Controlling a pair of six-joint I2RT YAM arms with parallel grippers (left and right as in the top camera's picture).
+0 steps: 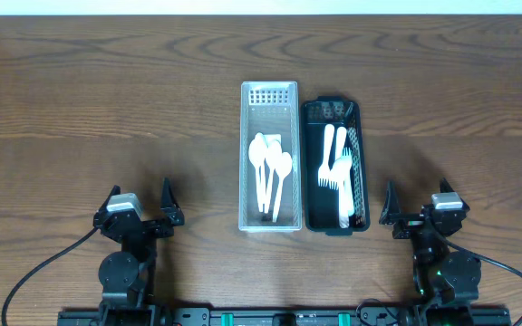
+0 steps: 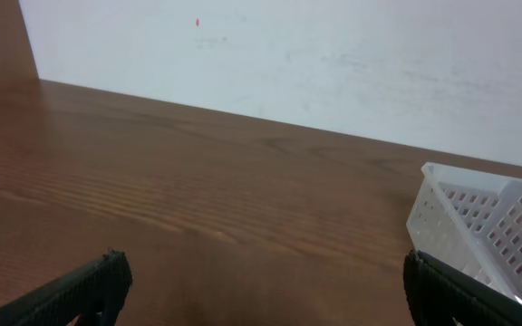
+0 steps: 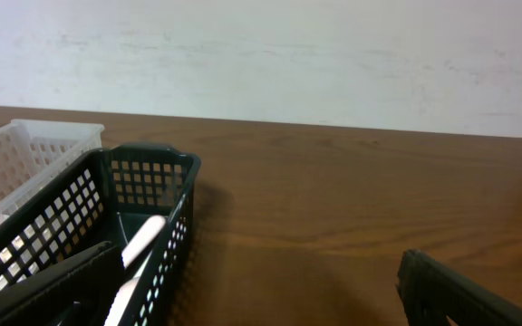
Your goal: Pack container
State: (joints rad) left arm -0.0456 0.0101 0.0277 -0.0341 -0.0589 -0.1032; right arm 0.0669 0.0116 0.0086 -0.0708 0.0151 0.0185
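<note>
A white perforated basket (image 1: 269, 92) stands at the table's middle and holds white plastic spoons (image 1: 270, 172). Touching its right side, a dark green basket (image 1: 361, 163) holds white plastic forks (image 1: 333, 167). My left gripper (image 1: 140, 206) is open and empty at the front left, well apart from the baskets. My right gripper (image 1: 417, 206) is open and empty at the front right, just right of the green basket. The white basket's corner shows in the left wrist view (image 2: 488, 226). The green basket (image 3: 107, 217) and a white handle (image 3: 139, 240) show in the right wrist view.
The wooden table (image 1: 107, 109) spreads wide on both sides of the baskets. A pale wall (image 2: 333, 54) runs behind its far edge. Black cables (image 1: 43, 267) trail from both grippers toward the front edge.
</note>
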